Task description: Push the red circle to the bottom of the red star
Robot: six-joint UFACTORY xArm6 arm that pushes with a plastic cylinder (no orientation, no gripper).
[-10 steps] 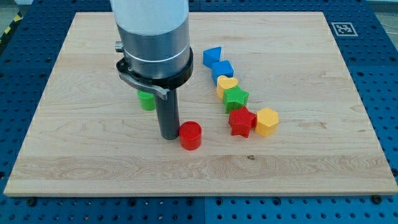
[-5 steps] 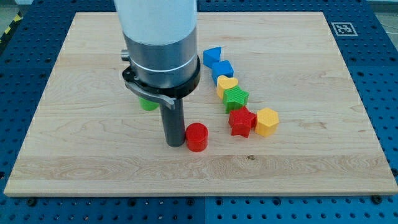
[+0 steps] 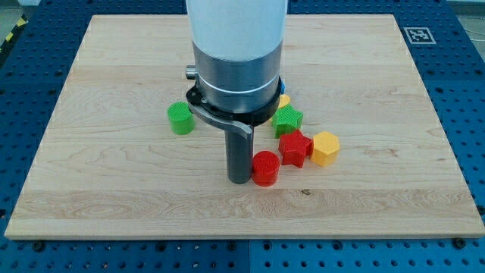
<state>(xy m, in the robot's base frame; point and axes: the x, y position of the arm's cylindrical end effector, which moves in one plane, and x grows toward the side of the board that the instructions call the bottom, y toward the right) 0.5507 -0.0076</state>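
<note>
Two red blocks lie close together: the red circle sits just near-left of the red star, touching or almost touching it. My tip — a bare rod with no jaws to open or close — presses against the circle's left side. A yellow block adjoins the star's right; a green star lies behind it, a green circle well left.

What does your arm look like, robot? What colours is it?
It is a fat round tube: white on top, shiny grey metal lower down, ringed by a dark bracket. Below it hangs a straight dark rod, whose end, my tip, is plain and blunt.
</note>
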